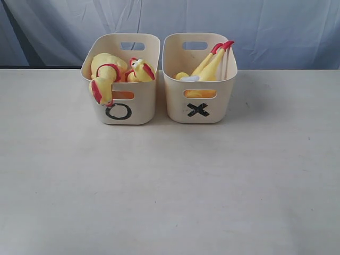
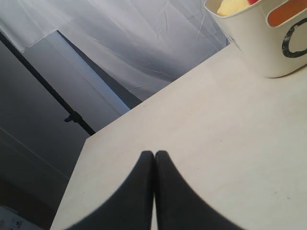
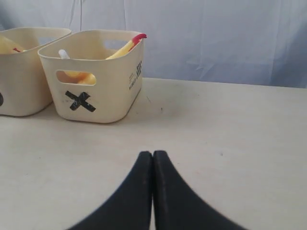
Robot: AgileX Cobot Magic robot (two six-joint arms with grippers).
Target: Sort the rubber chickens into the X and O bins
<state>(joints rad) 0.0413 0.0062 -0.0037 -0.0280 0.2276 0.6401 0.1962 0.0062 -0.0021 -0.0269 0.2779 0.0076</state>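
Observation:
Two cream bins stand side by side at the back of the table. The O bin on the left holds yellow rubber chickens; one head hangs over its front rim. The X bin on the right holds another rubber chicken with red feet sticking up past the rim. Neither arm shows in the exterior view. My left gripper is shut and empty over bare table, the O bin off to one side. My right gripper is shut and empty, facing the X bin from a distance.
A wide cream table stretches in front of the bins. A pale blue cloth backdrop hangs behind. In the left wrist view the table's edge and a black stand pole show beyond it.

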